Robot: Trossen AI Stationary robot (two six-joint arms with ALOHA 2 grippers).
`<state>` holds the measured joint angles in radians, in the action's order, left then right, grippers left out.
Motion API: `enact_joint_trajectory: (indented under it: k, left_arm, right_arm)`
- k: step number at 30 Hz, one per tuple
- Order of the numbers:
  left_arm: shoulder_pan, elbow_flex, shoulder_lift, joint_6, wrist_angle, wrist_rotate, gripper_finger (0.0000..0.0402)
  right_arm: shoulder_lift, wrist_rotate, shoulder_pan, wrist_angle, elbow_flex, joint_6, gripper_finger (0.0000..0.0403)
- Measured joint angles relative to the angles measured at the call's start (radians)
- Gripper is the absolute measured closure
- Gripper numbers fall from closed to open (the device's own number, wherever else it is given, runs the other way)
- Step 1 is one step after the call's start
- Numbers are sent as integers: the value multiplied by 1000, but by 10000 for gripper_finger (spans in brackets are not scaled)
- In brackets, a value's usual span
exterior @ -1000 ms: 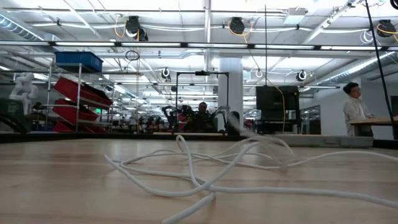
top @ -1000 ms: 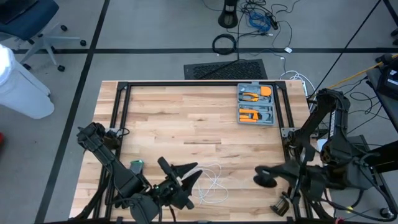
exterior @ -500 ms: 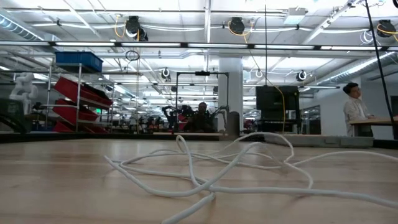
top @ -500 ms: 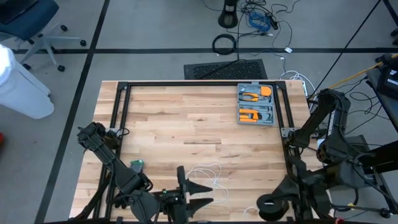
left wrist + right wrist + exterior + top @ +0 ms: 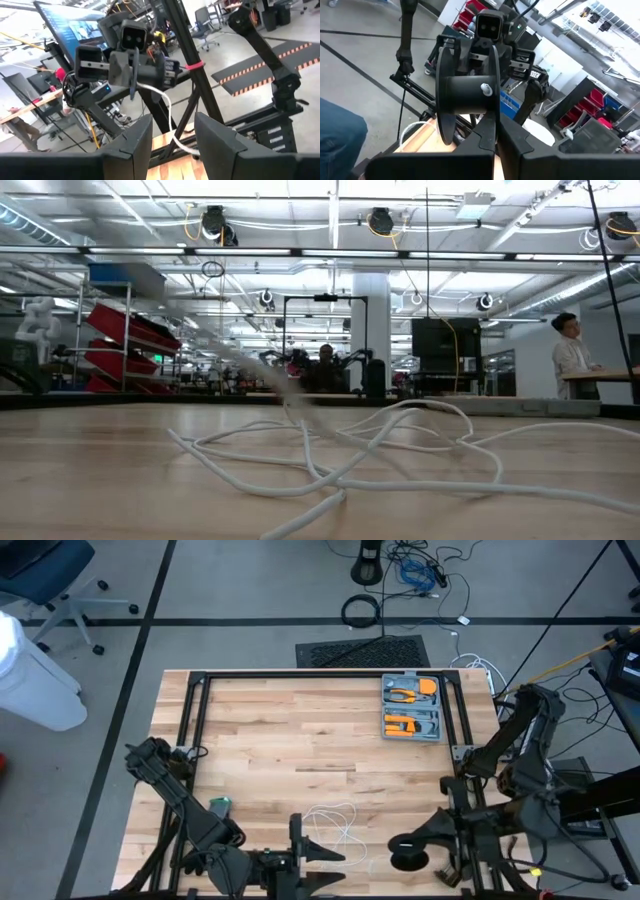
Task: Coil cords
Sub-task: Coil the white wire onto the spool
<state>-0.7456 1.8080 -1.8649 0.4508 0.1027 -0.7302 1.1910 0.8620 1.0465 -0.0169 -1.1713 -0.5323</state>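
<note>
One wooden table, workshop beyond.

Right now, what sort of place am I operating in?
Most likely a large robotics lab or workshop. The low view shows a long hall with red shelving, ceiling lights and a person at a far bench. From above, a wooden table stands on a taped floor near loose floor cables.

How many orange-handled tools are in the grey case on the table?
2: both lie in the open grey case at the table's far right corner, one orange-handled tool in the farther half, the other in the nearer. More may be hidden.
</note>
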Motion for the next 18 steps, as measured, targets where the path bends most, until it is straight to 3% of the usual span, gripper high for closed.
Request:
enact_joint_trajectory:
  k: [9, 18]
  left_arm:
    - [21, 0, -19, 0, 25, 1, 249]
    - [47, 0, -38, 1, 14, -17, 249]
  right_arm:
    - [15, 106, -1, -8, 0, 3, 403]
    - [17, 110, -41, -9, 0, 33, 403]
